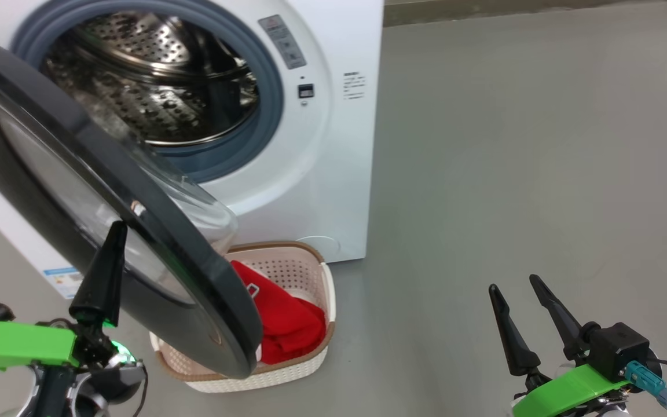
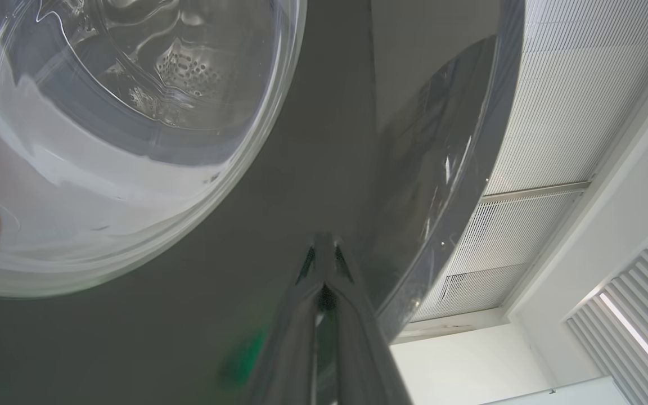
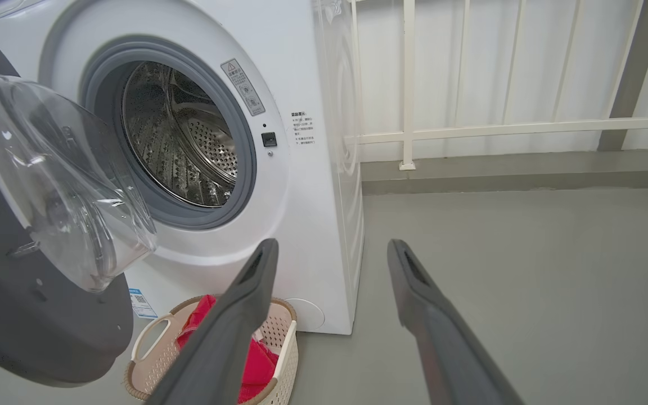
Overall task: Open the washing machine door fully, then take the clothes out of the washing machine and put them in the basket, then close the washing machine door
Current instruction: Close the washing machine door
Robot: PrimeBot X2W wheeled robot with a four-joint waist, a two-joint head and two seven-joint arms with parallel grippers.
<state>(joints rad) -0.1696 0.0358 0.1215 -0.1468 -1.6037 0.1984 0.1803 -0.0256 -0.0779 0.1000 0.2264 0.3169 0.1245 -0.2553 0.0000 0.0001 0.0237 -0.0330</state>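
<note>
A white front-loading washing machine (image 1: 322, 145) stands on a grey floor (image 1: 513, 145) with its round, black-rimmed washing machine door (image 1: 206, 301) swung well away from the opening. The steel drum (image 1: 154, 75) looks empty. The red clothes (image 1: 287, 324) lie heaped in the cream basket (image 1: 287, 246), which sits on the floor just in front of the machine, partly under the open door. So the unloading appears finished, and only shutting the door seems left. The left gripper (image 1: 114, 231) has its two dark fingers pressed together, holding nothing, their tip at the door's outer face, seemingly touching it, as if placed to push. The right gripper (image 1: 513, 284) hangs over bare floor well to the right, its jaws spread apart and empty.
</note>
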